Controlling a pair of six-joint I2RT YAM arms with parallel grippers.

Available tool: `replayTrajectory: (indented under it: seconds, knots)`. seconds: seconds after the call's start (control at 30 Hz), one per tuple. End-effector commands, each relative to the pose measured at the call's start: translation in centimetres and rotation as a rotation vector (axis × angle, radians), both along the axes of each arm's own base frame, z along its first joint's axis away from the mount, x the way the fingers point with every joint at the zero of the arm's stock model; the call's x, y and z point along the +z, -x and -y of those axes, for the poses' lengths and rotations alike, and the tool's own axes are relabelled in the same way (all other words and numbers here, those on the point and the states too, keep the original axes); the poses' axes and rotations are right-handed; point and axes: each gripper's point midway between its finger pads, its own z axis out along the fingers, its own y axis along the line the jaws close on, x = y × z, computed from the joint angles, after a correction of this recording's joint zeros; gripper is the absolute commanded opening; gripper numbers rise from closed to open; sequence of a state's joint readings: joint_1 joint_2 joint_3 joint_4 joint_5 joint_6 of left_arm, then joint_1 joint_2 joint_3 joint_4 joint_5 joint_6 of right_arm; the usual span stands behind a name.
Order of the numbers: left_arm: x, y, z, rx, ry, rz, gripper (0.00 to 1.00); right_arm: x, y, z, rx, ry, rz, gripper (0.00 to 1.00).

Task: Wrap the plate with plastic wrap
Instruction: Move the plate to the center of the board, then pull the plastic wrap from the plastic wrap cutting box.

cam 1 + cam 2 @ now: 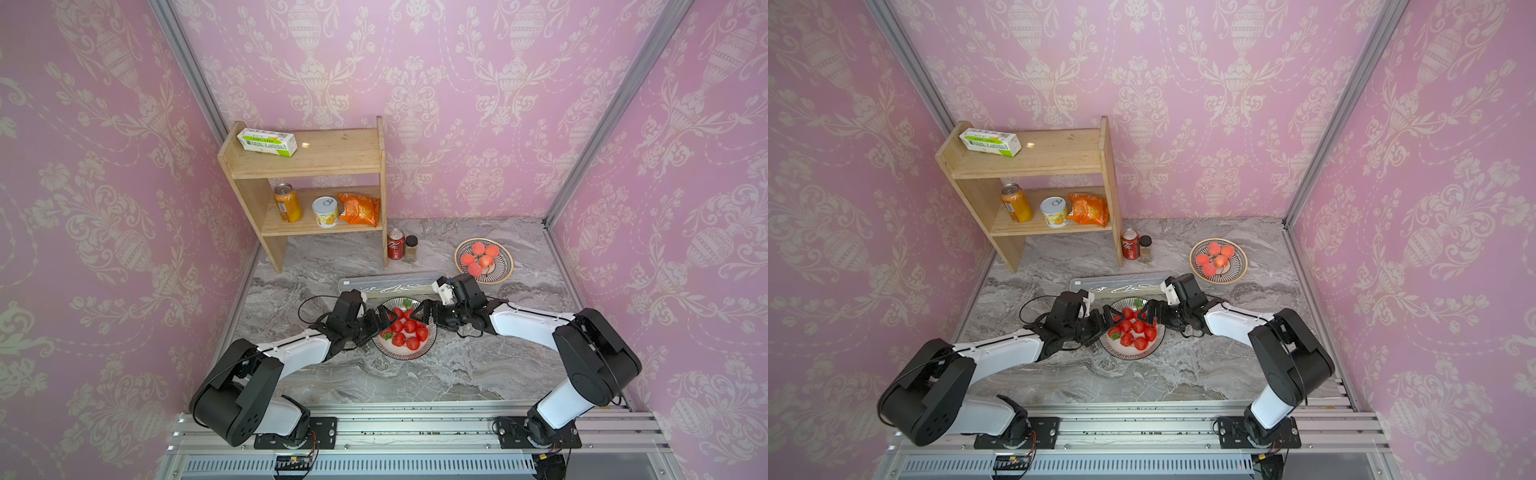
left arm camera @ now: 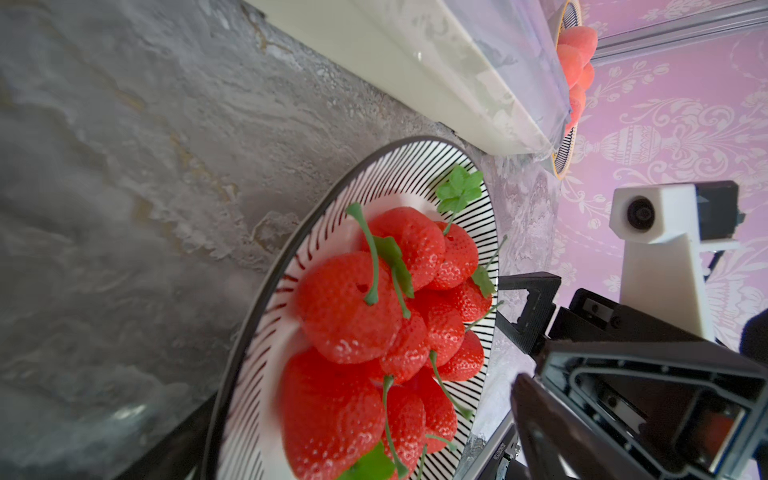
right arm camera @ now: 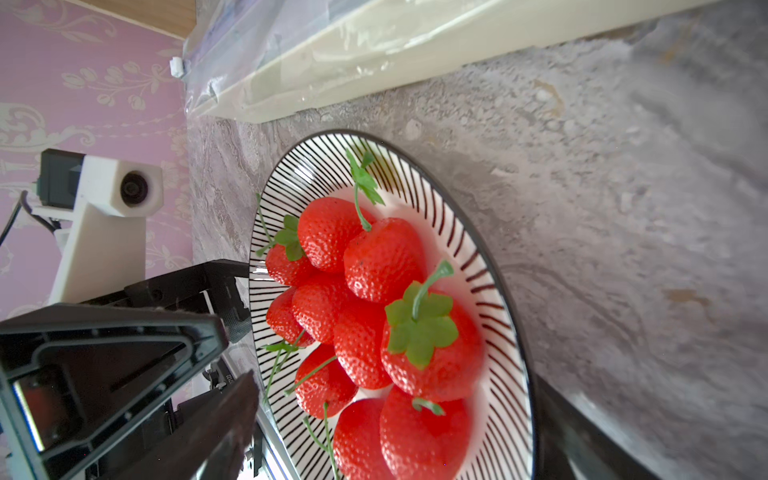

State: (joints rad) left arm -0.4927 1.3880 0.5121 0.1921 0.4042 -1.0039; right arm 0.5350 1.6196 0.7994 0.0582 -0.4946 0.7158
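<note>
Top views showed the left gripper (image 1: 386,324) and right gripper (image 1: 424,319), jaws apart and empty, flanking the plate (image 1: 405,356), the plastic wrap box (image 1: 386,286) just beyond them.

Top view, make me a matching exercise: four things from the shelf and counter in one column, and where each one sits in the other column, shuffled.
Things
1. green-and-white carton
2. orange snack bag
3. red soda can
4. plate of strawberries

Places
A. on the counter, just in front of the long cream box
B. on the top shelf
C. on the counter, next to the spice jar
D. on the lower shelf, beside the white tin

Pairs: 1-B, 2-D, 3-C, 4-A
</note>
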Motion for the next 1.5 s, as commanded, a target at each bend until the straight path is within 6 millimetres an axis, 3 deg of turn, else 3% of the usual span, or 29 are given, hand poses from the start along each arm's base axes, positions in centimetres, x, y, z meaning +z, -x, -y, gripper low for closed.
replayTrajectory:
  seconds: [0.0,0.07,0.17,0.33,0.47,0.6,0.8,1.07,1.47]
  knots:
    - [0.5,-0.5,-1.2,0.008,-0.069,0.016,0.99,1.3,-0.3,-1.7,0.019,-0.055,0.014,0.99]
    - [0.0,-0.3,-2.6,0.037,-0.106,0.001,0.99,1.1,-0.3,-1.6,0.02,-0.032,0.01,0.99]
    - [0.6,-0.6,-5.4,0.093,-0.156,0.016,0.99,1.1,-0.4,0.4,-0.008,0.07,0.037,1.0]
    - [4.0,-2.0,-9.6,0.171,-0.142,0.106,0.99,3.0,-1.5,2.9,-0.05,0.038,0.086,1.0]
    - [6.6,-3.9,-11.8,0.236,-0.018,0.176,0.99,5.1,-3.5,3.2,-0.09,-0.101,0.112,0.99]
    - [7.0,-6.3,-12.0,0.258,0.1,0.19,0.98,5.9,-5.5,3.1,-0.129,-0.162,0.117,0.97]
    - [5.3,-8.9,-11.3,0.285,0.21,0.156,0.91,4.5,-7.5,4.1,-0.227,-0.194,0.069,0.95]
    - [4.4,-10.0,-10.9,0.301,0.263,0.15,0.89,3.2,-9.0,4.4,-0.259,-0.193,0.047,0.88]
    - [3.1,-11.4,-10.3,0.322,0.319,0.122,0.8,2.2,-11.9,4.0,-0.279,-0.237,0.027,0.71]
